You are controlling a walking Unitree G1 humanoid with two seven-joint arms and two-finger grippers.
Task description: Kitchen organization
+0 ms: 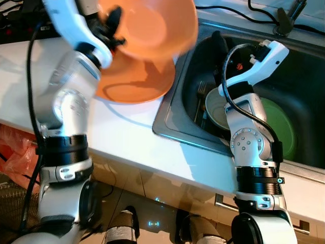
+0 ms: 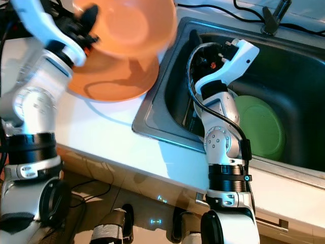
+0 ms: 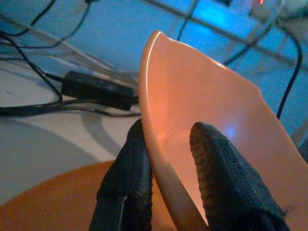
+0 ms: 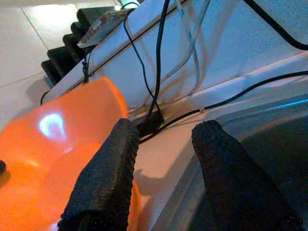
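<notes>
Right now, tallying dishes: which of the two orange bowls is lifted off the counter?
The upper orange bowl, tilted and pinched at its rim by the left gripper. The other orange bowl rests on the white counter beneath it, beside the sink.

Both eye views look steeply down from the head, sharing the white table [image 1: 127,137] at the left of the frame and the sink [image 1: 304,76] at the right. The left wrist view sits very close behind its pincer [image 3: 168,168], facing an orange bowl [image 3: 202,110]. The right wrist view looks past its own fingers [image 4: 103,178] toward that bowl and cables [image 4: 159,57].
</notes>
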